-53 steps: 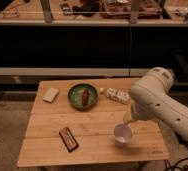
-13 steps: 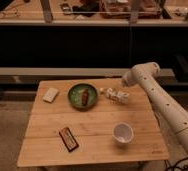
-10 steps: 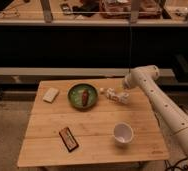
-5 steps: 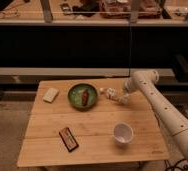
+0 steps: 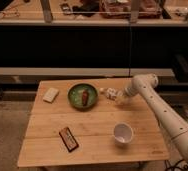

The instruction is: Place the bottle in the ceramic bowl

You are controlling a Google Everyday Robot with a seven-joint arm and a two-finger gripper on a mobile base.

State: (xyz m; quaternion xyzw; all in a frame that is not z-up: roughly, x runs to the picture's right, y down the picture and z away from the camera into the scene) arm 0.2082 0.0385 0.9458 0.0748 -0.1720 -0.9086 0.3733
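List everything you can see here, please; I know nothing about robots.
table: 1, light wood, centre of view
ceramic bowl: 1, green, back middle of the table
item in the bowl: 1, reddish-brown, lying inside it; cannot tell what it is
bottle: 1, whitish, lying just right of the bowl
flat block: 1, white, back left of the table
cup: 1, white, front right, upright
packet: 1, dark, front left, lying flat
arm: 1, white, reaching in from the right
gripper: 1, open, down at the bottle's right end
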